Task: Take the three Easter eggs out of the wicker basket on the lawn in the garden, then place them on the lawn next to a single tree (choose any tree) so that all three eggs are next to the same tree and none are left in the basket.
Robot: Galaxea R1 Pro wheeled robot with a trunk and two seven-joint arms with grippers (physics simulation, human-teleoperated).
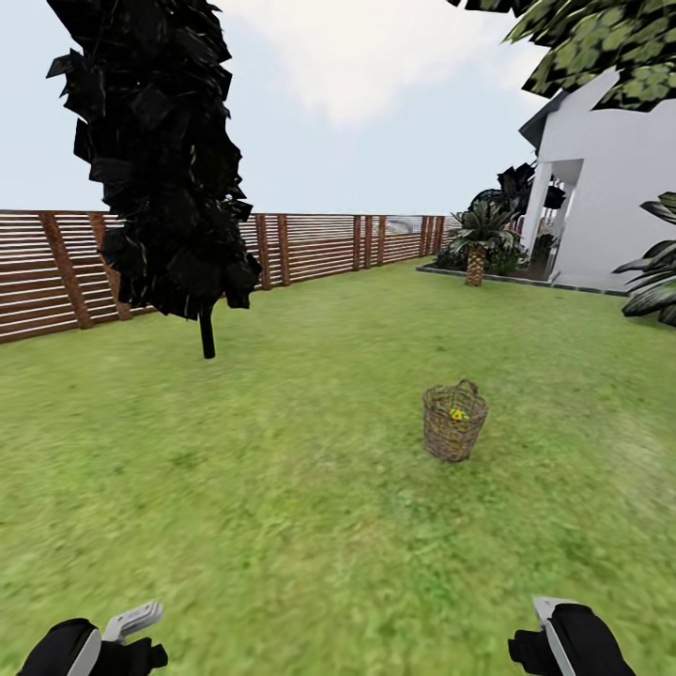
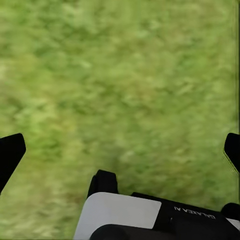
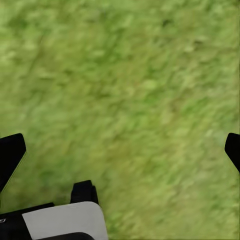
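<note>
One printed mark, on the left arm's housing

In the left wrist view, small pale lettering [image 2: 196,215] sits at the lower right of the frame on the dark gripper housing; it appears upside down and seems to read "GALAXEA AI". No other text is readable.

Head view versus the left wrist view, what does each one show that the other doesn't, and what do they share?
Head view alone: the brown woven wicker basket standing on the grass with a yellow painted egg inside, a dark-leaved tree, the slatted wooden fence, the white house and the right gripper.

Left wrist view alone: a close look between the two widely parted black fingertips.

Both: the mottled green lawn and the left gripper.
</note>
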